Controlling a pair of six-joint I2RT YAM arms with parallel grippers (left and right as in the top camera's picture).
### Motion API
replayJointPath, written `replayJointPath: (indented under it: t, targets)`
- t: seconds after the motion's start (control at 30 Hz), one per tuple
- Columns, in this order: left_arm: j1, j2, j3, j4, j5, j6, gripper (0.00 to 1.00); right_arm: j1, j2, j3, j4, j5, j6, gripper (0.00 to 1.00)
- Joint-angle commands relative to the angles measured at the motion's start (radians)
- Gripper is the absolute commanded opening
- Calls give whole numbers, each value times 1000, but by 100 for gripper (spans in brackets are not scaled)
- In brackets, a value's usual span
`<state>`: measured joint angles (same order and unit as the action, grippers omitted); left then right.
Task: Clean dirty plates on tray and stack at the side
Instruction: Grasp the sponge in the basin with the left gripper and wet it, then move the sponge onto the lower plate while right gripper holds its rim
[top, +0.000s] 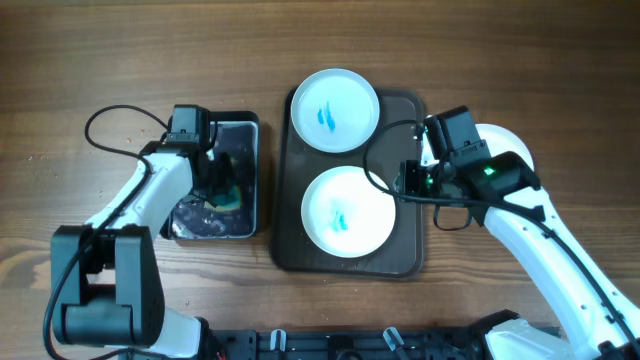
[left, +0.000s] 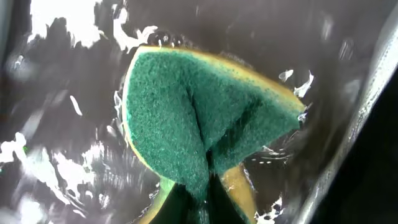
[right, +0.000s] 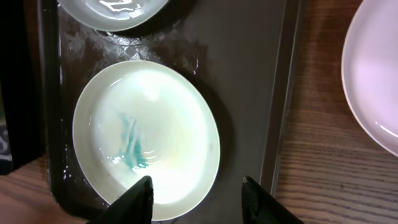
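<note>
At centre of the overhead view, on the wooden table (top: 90, 50): the dark brown tray (top: 412, 250), carrying two of the plates. Toward the top, the upper plate (top: 334, 110), overhanging the tray's top rim and marked with a teal smear (top: 326, 115) near its middle. Just below it, not touching, the lower plate (top: 347, 212), fully inside the tray and also smeared teal at centre. Off the tray, on the wood at right of frame, the third plate (top: 505, 140), largely hidden under the right arm (top: 540, 240); no telling whether clean or dirty.

At left of frame, beside the brown tray but apart from it: a smaller black tray (top: 252, 150) with a wet, silvery basin. Down inside that basin, the left gripper (top: 222, 185), clamped tight on a green-and-yellow sponge (left: 205, 124). In the left wrist view, the sponge pinched into a fold toward the bottom edge, green scouring face up, wet glints all around.

At the bottom of the right wrist view, the right gripper (right: 196, 186), over the lower plate's near rim, jaws parted with a clear gap and gripping nothing. Contact with the plate: cannot tell.
</note>
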<state>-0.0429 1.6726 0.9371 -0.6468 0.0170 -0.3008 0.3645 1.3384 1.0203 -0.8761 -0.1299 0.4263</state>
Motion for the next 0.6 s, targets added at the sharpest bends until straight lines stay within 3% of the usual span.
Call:
replayJointPath:
  t: [0.0, 0.2, 0.43, 0.57]
  targets:
    - [1, -69, 83, -72, 0, 6, 4, -26, 82, 12, 2, -47, 21, 50]
    - [1, -142, 245, -256, 2, 6, 4, -29, 287, 12, 5, -158, -113, 50]
    - [-2, -189, 348, -366, 206, 51, 4, -26, 440, -37, 155, -126, -108, 29]
    - [-31, -187, 348, -372, 272, 51, 4, -26, 440, -95, 245, -71, -20, 11]
